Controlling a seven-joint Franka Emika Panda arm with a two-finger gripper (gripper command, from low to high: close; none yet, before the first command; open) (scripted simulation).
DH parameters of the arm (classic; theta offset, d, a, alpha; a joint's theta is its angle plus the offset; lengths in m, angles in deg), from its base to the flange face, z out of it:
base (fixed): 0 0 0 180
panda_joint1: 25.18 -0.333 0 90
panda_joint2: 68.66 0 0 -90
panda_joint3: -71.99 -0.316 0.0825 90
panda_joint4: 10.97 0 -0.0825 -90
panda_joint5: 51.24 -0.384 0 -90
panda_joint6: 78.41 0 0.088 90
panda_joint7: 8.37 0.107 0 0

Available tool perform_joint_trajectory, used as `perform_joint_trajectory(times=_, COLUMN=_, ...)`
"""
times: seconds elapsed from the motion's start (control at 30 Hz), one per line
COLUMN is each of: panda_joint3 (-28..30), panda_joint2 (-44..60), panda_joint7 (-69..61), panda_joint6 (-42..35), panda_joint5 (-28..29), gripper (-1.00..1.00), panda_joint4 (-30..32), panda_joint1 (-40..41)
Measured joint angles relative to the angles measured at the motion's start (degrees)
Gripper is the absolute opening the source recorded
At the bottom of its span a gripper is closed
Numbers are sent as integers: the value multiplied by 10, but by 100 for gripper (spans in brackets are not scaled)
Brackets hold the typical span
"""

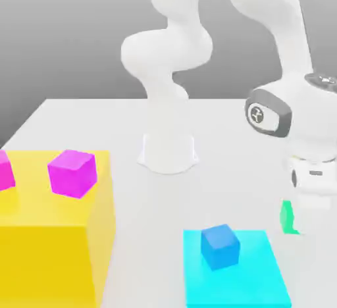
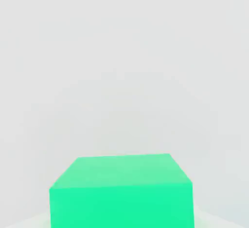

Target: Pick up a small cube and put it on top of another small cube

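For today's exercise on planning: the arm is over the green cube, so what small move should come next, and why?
Probably closing the fingers on the green cube. In the hand view it sits close beneath the camera, and in the exterior view the arm's fingers are already down around it on the table. The blue cube on the cyan slab looks like the nearest stacking target.

Green cube (image 1: 287, 216) mostly hidden behind arm; magenta cube (image 1: 4, 170) cut by edge
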Motion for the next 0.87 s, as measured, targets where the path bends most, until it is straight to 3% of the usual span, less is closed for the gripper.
perform_joint_trajectory(times=0.37, panda_joint3=133, panda_joint2=-119, panda_joint7=-339, panda_joint6=-234, panda_joint5=8, gripper=-100, panda_joint4=-132, panda_joint1=251)
perform_joint_trajectory(times=0.6, panda_joint3=245, panda_joint2=-163, panda_joint7=-536, panda_joint6=-363, panda_joint5=24, gripper=-100, panda_joint4=-206, panda_joint1=355)
perform_joint_trajectory(times=0.73, panda_joint3=277, panda_joint2=-134, panda_joint7=-586, panda_joint6=-315, panda_joint5=13, gripper=-100, panda_joint4=-180, panda_joint1=376)
perform_joint_trajectory(times=0.77, panda_joint3=279, panda_joint2=-128, panda_joint7=-589, panda_joint6=-301, panda_joint5=11, gripper=100, panda_joint4=-172, panda_joint1=378)
perform_joint_trajectory(times=0.87, panda_joint3=279, panda_joint2=-128, panda_joint7=-589, panda_joint6=-301, panda_joint5=11, gripper=100, panda_joint4=-172, panda_joint1=378)
